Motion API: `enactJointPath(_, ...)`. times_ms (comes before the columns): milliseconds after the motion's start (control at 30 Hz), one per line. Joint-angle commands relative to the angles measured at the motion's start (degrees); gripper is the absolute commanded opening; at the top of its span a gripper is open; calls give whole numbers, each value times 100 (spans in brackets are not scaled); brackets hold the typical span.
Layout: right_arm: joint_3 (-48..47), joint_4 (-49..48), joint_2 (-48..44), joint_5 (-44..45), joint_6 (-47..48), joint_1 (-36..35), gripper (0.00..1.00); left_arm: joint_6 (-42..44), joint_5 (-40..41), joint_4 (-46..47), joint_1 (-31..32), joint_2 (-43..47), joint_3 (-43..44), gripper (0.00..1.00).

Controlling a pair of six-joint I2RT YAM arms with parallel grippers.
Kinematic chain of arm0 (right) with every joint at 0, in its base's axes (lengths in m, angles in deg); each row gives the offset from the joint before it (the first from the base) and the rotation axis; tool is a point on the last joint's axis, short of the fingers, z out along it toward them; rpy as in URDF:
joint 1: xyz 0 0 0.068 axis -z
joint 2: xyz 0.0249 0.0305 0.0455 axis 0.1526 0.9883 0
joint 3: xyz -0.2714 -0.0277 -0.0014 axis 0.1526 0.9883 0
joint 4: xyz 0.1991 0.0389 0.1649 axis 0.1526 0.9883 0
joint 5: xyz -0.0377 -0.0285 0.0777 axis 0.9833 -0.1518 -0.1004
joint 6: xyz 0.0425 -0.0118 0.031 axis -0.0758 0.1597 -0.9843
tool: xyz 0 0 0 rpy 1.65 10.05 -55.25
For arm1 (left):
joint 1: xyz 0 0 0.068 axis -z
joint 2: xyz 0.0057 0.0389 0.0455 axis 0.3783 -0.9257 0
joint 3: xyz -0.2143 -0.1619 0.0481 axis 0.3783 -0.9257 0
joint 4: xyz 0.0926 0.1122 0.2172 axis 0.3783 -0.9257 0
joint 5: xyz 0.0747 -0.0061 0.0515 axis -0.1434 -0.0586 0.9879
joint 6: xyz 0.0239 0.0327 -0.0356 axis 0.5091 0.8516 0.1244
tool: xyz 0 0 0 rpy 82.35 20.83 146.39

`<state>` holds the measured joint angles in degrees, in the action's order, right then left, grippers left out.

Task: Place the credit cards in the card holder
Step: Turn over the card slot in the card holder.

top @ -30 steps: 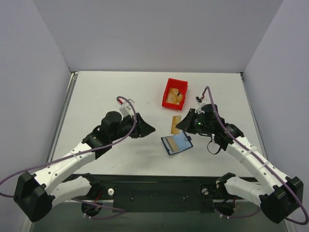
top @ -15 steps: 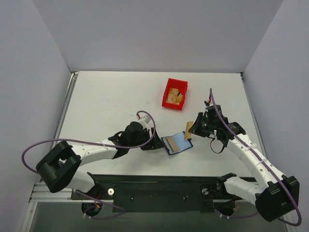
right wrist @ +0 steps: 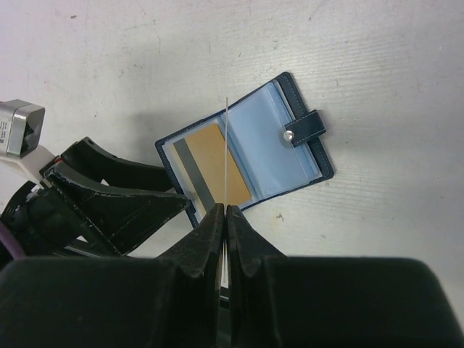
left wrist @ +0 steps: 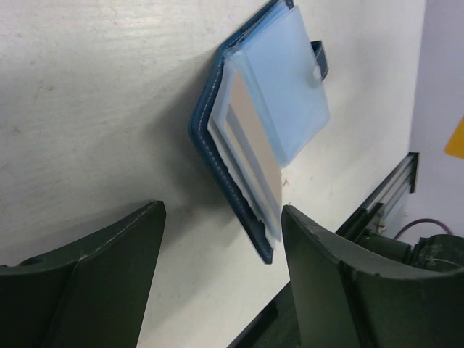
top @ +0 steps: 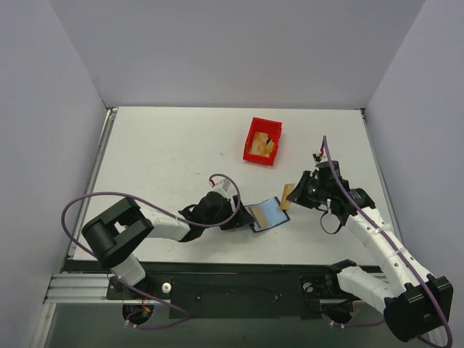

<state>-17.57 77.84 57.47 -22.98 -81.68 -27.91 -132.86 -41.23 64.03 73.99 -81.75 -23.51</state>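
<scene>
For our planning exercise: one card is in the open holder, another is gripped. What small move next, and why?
Probably lower the right fingers so the held card meets a sleeve of the card holder; it lies open, left fingers open near it.

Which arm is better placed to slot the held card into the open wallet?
Right. The right gripper is shut on a flat tan-gold card, edge aimed at the open navy-blue folding wallet. The left gripper is open and empty beside it.

Open navy card holder (top: 267, 214), card (right wrist: 216, 169) inside
</scene>
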Motion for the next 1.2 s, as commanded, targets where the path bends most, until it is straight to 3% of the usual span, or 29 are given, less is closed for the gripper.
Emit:
enactJointPath(0, 39, 96, -127, -73, 51, 41, 0, -256, 220, 800, 18, -407, 238, 76)
enactJointPath(100, 39, 96, -144, -55, 50, 50, 0, -256, 256, 844, 18, -706, 440, 75)
enactJointPath(200, 30, 95, -127, -55, 77, 59, 0, -274, 291, 923, 18, -838, 511, 68)
enactJointPath(633, 57, 104, -100, -81, 138, 112, 0, -81, 62, 256, -9, -1041, 845, 16)
enactJointPath(800, 30, 96, -57, -204, 217, 112, 0, 104, -16, -586, -114, -690, 906, 3)
enactJointPath(1067, 74, -256, 250, -819, 419, 24, 0, 657, 369, -1836, -299, 258, 687, 2)
enactJointPath(1167, -48, -265, 453, -645, 472, -282, 0, 842, 414, -1968, -316, 444, 642, 0)
